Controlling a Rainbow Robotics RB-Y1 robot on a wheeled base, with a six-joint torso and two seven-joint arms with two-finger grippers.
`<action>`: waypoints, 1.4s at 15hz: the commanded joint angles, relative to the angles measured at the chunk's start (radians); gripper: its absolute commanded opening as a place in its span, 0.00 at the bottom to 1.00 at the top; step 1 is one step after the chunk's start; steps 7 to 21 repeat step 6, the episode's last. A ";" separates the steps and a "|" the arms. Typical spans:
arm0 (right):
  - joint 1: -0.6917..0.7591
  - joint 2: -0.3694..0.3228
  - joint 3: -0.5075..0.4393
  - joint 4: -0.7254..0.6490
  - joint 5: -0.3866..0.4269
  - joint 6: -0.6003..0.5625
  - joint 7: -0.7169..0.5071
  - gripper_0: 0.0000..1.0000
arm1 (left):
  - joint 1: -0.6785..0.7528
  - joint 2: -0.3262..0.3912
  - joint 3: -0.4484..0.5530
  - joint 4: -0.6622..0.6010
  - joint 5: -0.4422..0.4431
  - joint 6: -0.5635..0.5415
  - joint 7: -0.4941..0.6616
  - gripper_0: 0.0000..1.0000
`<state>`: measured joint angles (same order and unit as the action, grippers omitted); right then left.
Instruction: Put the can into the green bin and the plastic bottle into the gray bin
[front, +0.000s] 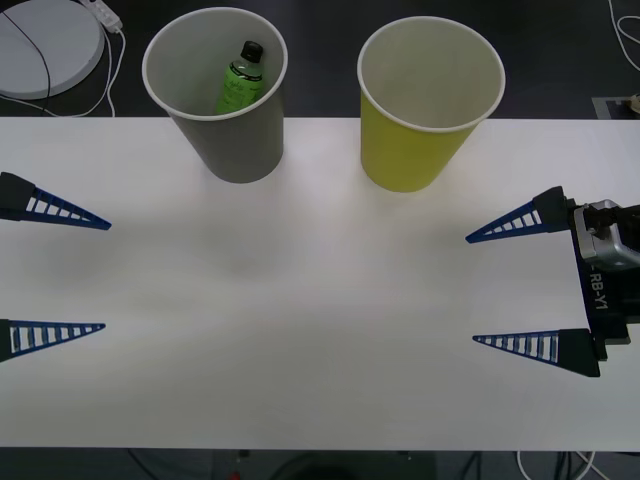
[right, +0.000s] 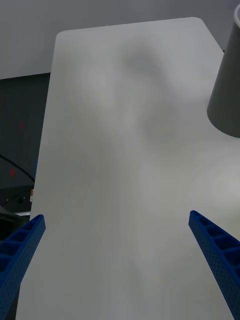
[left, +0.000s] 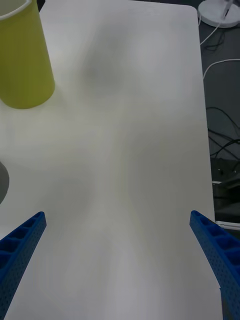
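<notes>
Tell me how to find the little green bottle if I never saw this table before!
Start at the white table and look to its far edge, where two big paper-cup bins stand side by side. Pick the gray bin, on the robot's left of the yellow-green bin. The plastic bottle leans inside it: small, bright green, with a black cap, the only thing seen in either bin.

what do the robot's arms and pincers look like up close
Both the left pincer and the right pincer have two long, tapered blue fingers with ribbed, ladder-like openings and black bases. The right wrist is a black and silver block with white "RB-Y1" lettering.
</notes>
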<state>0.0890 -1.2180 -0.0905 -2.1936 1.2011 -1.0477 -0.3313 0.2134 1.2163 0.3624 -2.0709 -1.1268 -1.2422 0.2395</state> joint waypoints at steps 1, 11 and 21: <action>0.000 0.000 0.000 0.000 0.000 0.000 0.000 1.00 | 0.000 -0.014 0.000 0.000 0.002 0.000 -0.003 1.00; 0.000 0.000 0.000 0.000 0.000 0.000 0.000 1.00 | 0.000 -0.014 0.000 0.000 0.002 0.000 -0.003 1.00; 0.000 0.000 0.000 0.000 0.000 0.000 0.000 1.00 | 0.000 -0.014 0.000 0.000 0.002 0.000 -0.003 1.00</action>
